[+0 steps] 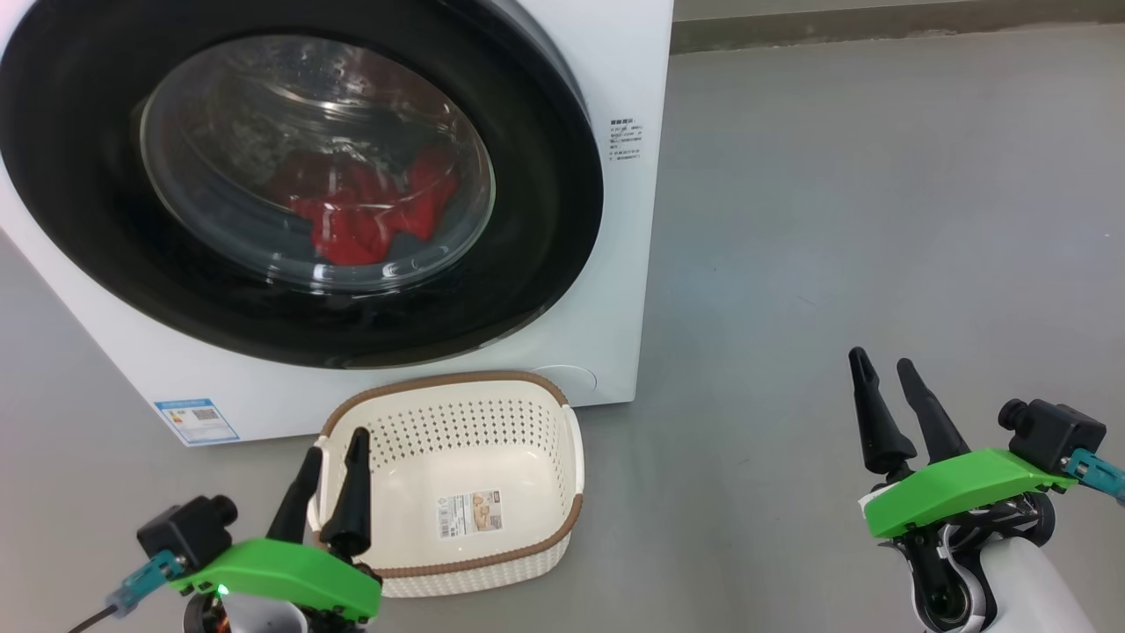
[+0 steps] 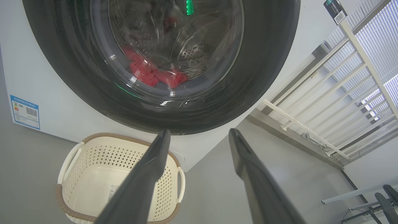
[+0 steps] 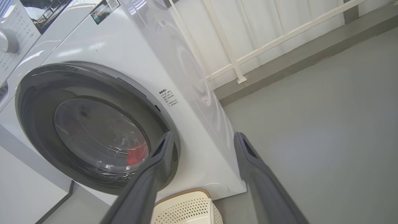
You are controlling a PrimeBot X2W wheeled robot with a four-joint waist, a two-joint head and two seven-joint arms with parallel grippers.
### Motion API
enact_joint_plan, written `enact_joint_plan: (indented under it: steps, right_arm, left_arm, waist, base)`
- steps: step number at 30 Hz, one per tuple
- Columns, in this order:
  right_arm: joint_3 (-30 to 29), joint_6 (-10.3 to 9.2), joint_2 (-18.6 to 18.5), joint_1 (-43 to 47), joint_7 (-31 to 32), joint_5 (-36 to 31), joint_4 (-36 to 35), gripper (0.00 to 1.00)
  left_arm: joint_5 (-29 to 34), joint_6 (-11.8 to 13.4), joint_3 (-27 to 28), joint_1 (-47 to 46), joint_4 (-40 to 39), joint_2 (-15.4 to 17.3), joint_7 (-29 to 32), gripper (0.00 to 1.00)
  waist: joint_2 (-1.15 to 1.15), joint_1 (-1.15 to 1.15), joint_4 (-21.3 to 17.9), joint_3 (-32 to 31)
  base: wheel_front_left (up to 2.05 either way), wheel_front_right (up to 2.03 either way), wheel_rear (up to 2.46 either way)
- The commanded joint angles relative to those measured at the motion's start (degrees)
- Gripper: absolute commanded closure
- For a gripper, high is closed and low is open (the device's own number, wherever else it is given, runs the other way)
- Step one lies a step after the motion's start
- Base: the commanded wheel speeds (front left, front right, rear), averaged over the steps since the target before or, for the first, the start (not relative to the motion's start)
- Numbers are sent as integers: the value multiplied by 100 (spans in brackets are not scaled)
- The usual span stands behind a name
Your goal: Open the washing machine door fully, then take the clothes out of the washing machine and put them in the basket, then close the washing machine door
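The white washing machine [image 1: 615, 70] fills the upper left of the head view. Its round black-rimmed door [image 1: 545, 220] lies flat against the front. Red clothes [image 1: 369, 215] show through the glass, low in the drum, and again as clothes [image 2: 149, 73] in the left wrist view. A cream basket [image 1: 518, 422] with a brown rim stands on the floor just below the door, with nothing in it. My left gripper [image 1: 336, 440] hangs open over the basket's near left corner. My right gripper [image 1: 881, 362] stands open over bare floor to the right, apart from the machine.
Grey floor [image 1: 879, 220] stretches to the right of the washing machine. A white railing [image 2: 326, 102] and a wall run behind it. A blue label sticker [image 1: 197, 421] sits low on the machine's front. A dark stand's legs [image 2: 382, 199] show at the far right.
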Motion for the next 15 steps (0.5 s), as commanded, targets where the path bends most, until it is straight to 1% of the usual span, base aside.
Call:
enact_joint_plan:
  steps: [1, 15]
  right_arm:
    - [117, 2, -64, -336, -87, -213, -130, 0]
    - [262, 3, -74, -534, -300, -1075, 11, 0]
  left_arm:
    - [231, 19, 100, -356, -103, 52, -89, 0]
    - [1060, 110, 51, -553, -41, 56, -308, 0]
  waist:
    - [0, 0, -1, -5]
    - [0, 0, -27, -22]
  base:
    - [0, 0, 0]
    - [0, 0, 0]
